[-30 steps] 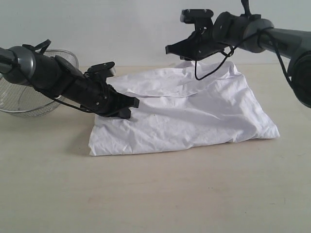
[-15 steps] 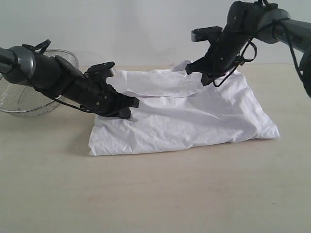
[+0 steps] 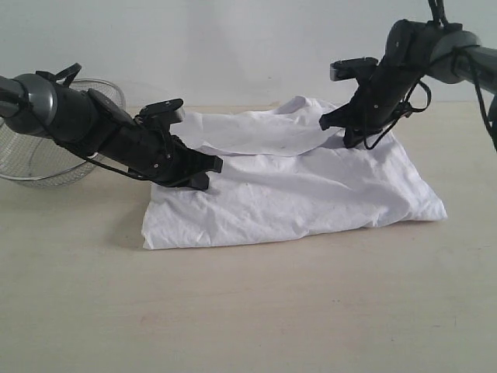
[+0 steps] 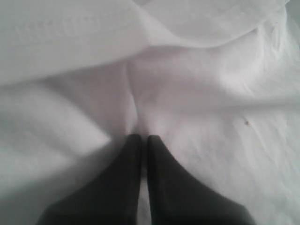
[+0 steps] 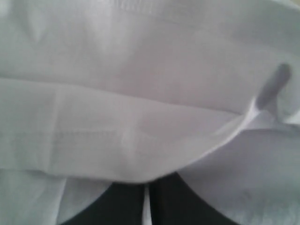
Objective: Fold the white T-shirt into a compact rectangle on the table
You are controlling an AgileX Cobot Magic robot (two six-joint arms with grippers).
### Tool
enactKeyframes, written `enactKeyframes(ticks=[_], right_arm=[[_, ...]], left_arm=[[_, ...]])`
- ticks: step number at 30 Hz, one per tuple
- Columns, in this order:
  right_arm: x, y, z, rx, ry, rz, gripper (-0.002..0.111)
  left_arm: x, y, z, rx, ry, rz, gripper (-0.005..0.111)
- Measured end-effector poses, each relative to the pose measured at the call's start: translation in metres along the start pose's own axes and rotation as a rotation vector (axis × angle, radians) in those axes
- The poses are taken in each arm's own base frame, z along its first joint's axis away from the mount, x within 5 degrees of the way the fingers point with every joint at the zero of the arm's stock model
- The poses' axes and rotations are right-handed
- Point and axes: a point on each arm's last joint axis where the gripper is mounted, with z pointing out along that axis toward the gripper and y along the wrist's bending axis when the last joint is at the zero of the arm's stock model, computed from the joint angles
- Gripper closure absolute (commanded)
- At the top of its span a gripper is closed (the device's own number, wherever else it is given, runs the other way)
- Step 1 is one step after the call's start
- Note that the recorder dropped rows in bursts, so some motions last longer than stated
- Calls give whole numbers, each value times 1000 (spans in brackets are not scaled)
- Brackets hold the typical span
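The white T-shirt (image 3: 311, 194) lies half folded on the table (image 3: 248, 311), plain side up, with no lettering or tag showing. My left gripper (image 3: 210, 172) rests low on its left part, fingers together and pinching a ridge of cloth (image 4: 136, 108) at the tips (image 4: 141, 137). At the back right my right gripper (image 3: 342, 130) is shut on a raised flap of the shirt. That flap sags toward the left in a loose fold (image 3: 264, 132). In the right wrist view the cloth (image 5: 140, 93) drapes over the closed fingertips (image 5: 146, 180).
A steel mesh bowl (image 3: 31, 163) stands at the far left behind the left arm. Bare beige tabletop spreads in front of the shirt and to its right (image 3: 466, 256). A pale wall runs behind.
My right gripper has swung right and down with the shirt's flap, from high above the back middle to low at the back right. The left arm has stayed put.
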Motion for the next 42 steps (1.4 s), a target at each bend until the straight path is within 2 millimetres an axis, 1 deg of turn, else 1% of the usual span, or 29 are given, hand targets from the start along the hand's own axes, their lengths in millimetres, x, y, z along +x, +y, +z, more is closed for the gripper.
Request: enactKeyframes(ticks=[2,7,12,14,18,22,26,29,31,34,35,37,39,42], right_arm=[[-2,1,3,-17,-32,19,108],[-15,8,2,-68,-164,81,108],[-28,23,0,-91,-286,142,108],[-32,26,-1,-105,-331,181,108],[-41,24,-4,-109,-438,245,108],[-45,21,-7,-107,-485,284,108],[-43,25,-16,-131,-419,242,108],[-42,33,-35,-172,-356,169,108],[-39,40,-53,-209,-289,119,108],[-31,52,-75,-296,-178,33,108],[-29,57,-79,-324,-157,14,108],[-25,68,-83,-379,-105,-30,108],[-20,79,-82,-403,-54,-76,108],[-15,93,-73,-405,5,-126,108]], left_arm=[[0,0,0,0,0,0,102],[0,0,0,0,0,0,102],[0,0,0,0,0,0,102],[0,0,0,0,0,0,102],[0,0,0,0,0,0,102],[0,0,0,3,3,-2,102],[-2,-3,-4,14,1,-3,102],[-9,-6,-13,12,-27,8,102],[-13,-7,-17,-2,-53,11,102],[-15,-7,-19,-13,-70,13,102],[-15,-7,-19,-15,-71,13,102],[-15,-6,-19,-16,-72,13,102],[-15,-6,-19,-16,-72,13,102],[-15,-6,-19,-16,-72,13,102]])
